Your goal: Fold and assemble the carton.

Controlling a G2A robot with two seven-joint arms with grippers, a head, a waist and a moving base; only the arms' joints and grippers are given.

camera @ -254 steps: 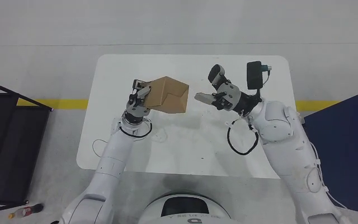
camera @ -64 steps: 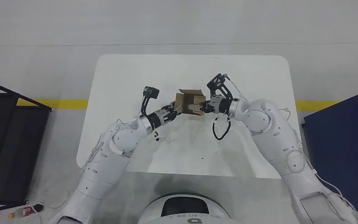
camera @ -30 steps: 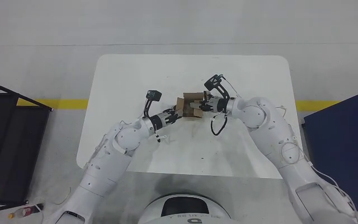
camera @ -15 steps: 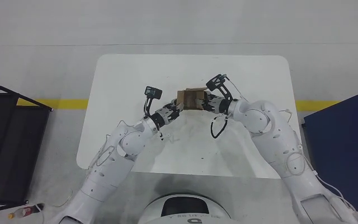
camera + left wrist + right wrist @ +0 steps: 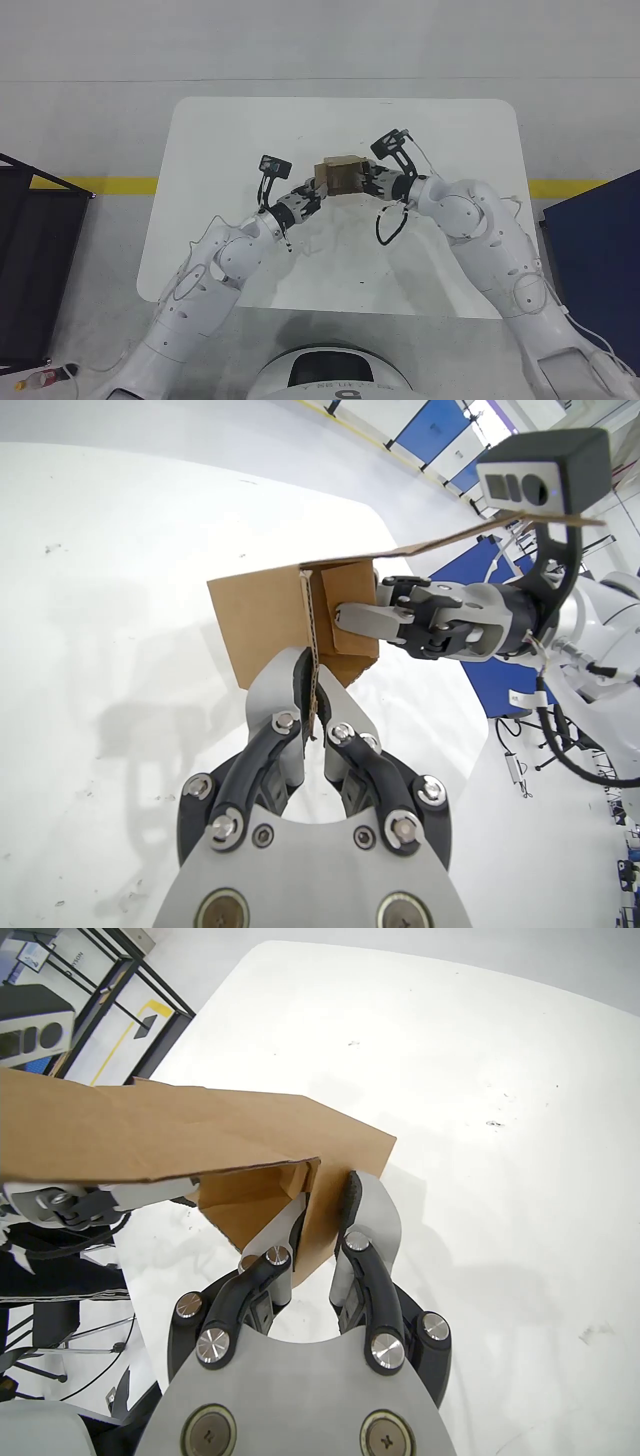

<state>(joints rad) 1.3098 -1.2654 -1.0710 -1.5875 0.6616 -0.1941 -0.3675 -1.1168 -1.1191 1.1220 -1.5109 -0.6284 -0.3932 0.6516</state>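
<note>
Over the far middle of the counter (image 5: 220, 130), the top view has the carton (image 5: 338, 172) held between the left tool (image 5: 307, 194) and the right tool (image 5: 371, 183). The left wrist view shows the left tool pinched narrow on the carton's corrugated edge, one long flap (image 5: 450, 542) jutting out. The right wrist view shows the right tool clamped across a side wall.

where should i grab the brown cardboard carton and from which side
Grip the brown cardboard carton by a thin wall edge at an open end, coming from that end: the single corrugated panel there pinches easily. The left hand and right hand each hold one.
</note>
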